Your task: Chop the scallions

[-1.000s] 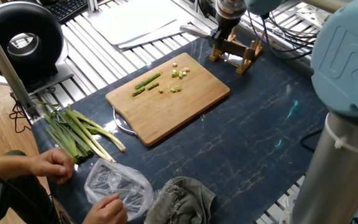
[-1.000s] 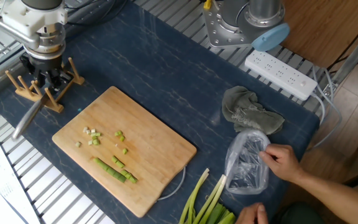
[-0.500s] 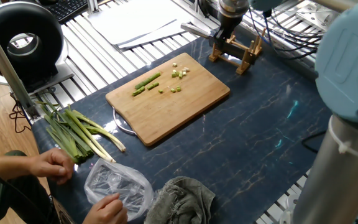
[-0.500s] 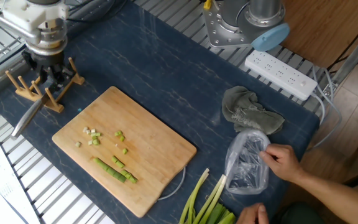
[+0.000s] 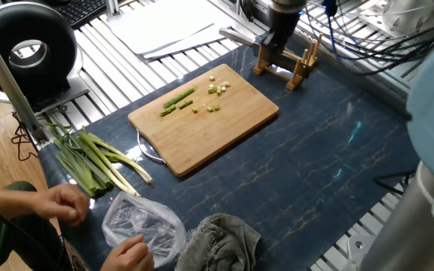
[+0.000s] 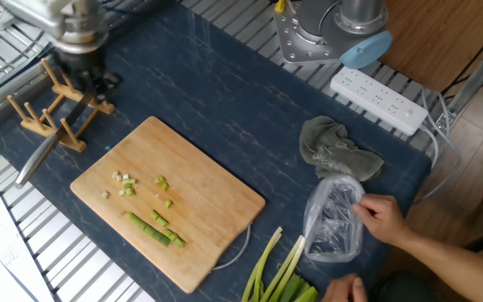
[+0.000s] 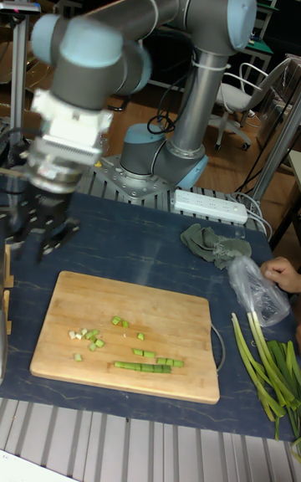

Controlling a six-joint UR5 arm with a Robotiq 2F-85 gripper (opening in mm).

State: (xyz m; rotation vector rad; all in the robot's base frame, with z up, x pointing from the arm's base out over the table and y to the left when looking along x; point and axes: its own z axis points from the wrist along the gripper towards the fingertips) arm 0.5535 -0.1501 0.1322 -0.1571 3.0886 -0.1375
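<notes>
Chopped scallions (image 6: 145, 216) on the cutting board (image 6: 204, 226) — one row of dark green pieces toward one edge, plus roughly a dozen small green and pale bits scattered just beside it. One bundle of whole scallion stalks (image 5: 93, 162) on the bench (image 5: 315, 158), off the board's handle end, near the bench edge; exact stalk count unclear, looks like six or more.

One plastic bag (image 6: 335, 220) beside the stalks, held by one person's hand (image 6: 384, 218); second hand (image 5: 65, 203) close by. One grey rag (image 6: 338, 151) next to the bag. One power strip (image 6: 380, 101) by the arm base.

One pincer (image 6: 86, 80) — positioned over the single wooden knife rack (image 6: 57, 113), well apart from the board. Blurred; cannot tell whether clenched or released. One knife (image 6: 44, 155) lying across the rack.
</notes>
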